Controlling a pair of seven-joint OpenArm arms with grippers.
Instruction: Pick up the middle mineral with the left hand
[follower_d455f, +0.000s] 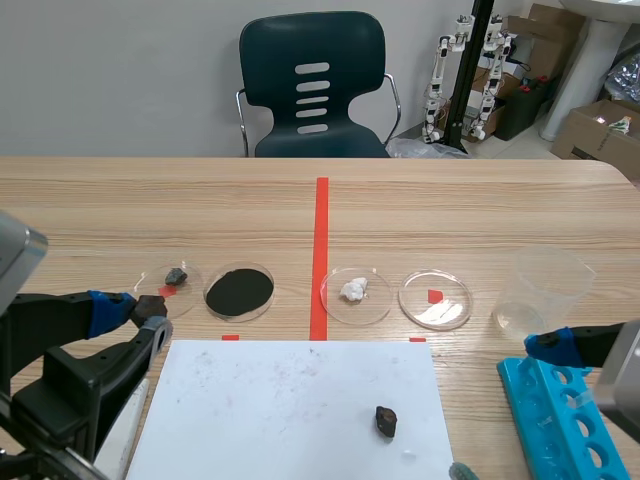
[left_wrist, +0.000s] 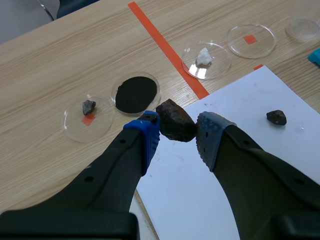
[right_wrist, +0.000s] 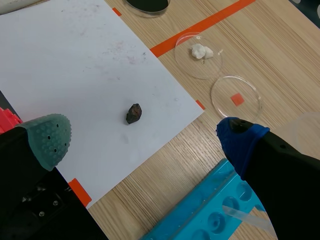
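Note:
A dark brown mineral (left_wrist: 175, 121) is pinched between the blue and grey pads of my left gripper (left_wrist: 178, 136), held above the left edge of the white sheet (left_wrist: 250, 130). In the scene view this gripper (follower_d455f: 150, 312) hangs low at the left, just in front of the dish with a small grey stone (follower_d455f: 175, 275). A second small dark stone (follower_d455f: 386, 421) lies on the sheet. My right gripper (right_wrist: 144, 140) stands open above the sheet's right edge, with nothing between its fingers.
A row of glass dishes crosses the table: black powder (follower_d455f: 239, 290), a white mineral (follower_d455f: 354, 291), and an empty dish (follower_d455f: 435, 298). A clear beaker (follower_d455f: 540, 290) and a blue tube rack (follower_d455f: 560, 420) stand at the right. A chair (follower_d455f: 314, 85) is behind the table.

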